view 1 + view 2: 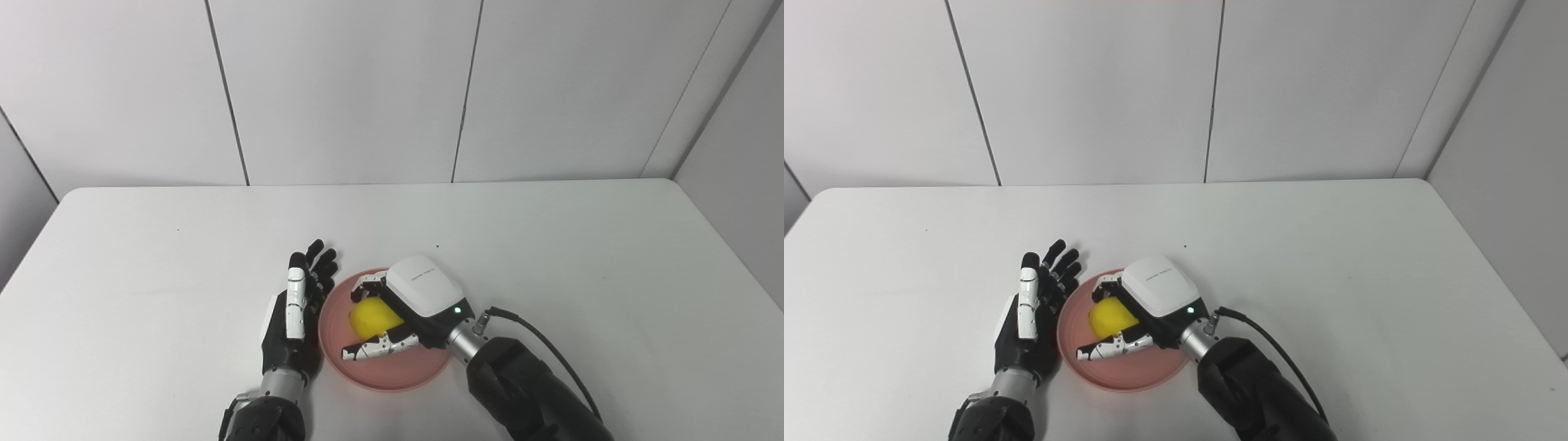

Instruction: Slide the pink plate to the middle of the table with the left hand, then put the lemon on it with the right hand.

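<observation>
Plate (392, 370): one, pink, on the white table (551, 257), near the front edge, about mid-width.
Lemon (372, 318): one, yellow, over the plate's inner area, inside the right hand's grasp.
Right hand (401, 309): above the plate, fingers and thumb curled round the lemon.
Left hand (294, 312): just beside the plate's left rim, fingers straight and slightly spread, holding nothing.
</observation>
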You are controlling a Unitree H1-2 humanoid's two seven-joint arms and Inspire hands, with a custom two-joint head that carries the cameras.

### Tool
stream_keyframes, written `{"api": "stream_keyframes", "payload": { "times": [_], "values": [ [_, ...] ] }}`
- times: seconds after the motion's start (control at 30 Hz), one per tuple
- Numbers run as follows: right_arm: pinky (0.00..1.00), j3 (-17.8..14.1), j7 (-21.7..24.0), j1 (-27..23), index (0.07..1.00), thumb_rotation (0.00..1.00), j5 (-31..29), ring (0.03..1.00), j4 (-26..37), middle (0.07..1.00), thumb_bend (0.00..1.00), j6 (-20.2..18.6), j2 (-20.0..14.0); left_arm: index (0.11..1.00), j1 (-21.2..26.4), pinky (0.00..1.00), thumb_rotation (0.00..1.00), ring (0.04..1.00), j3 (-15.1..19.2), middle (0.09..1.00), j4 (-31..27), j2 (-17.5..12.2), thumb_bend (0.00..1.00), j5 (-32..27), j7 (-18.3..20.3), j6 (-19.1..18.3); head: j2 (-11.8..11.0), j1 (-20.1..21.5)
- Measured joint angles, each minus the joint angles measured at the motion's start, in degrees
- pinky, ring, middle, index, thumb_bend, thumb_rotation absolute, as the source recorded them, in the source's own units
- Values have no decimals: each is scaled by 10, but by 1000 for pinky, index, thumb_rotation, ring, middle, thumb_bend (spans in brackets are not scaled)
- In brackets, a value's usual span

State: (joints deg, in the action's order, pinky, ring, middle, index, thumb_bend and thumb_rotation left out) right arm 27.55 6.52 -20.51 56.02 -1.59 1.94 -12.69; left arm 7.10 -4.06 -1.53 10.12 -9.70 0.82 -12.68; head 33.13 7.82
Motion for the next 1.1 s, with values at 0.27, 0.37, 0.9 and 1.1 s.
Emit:
{"api": "stream_keyframes", "payload": {
  "times": [0.27, 0.37, 0.9, 1.1],
  "values": [
    [403, -6, -12, 0, 604, 849, 0, 503, 0, 571, 763, 1, 0, 914, 0, 1000, 1000, 896, 0, 909, 0, 0, 723, 0, 1, 0, 0, 1],
    [409, -12, -25, 0, 603, 842, -1, 511, 4, 581, 756, 1, 1, 911, 0, 1000, 1000, 889, 0, 919, -2, 0, 729, 0, 2, 0, 1, 0],
    [399, -24, -21, 22, 605, 884, -9, 495, 87, 571, 762, 3, 0, 905, 0, 1000, 1000, 912, -8, 909, 0, 0, 702, 1, 6, -1, 1, 0],
    [495, -45, -45, 32, 623, 905, -42, 589, 85, 635, 710, 9, 6, 903, 0, 1000, 1000, 887, -9, 908, 0, 0, 711, 1, 6, -1, 2, -2]
  ]
}}
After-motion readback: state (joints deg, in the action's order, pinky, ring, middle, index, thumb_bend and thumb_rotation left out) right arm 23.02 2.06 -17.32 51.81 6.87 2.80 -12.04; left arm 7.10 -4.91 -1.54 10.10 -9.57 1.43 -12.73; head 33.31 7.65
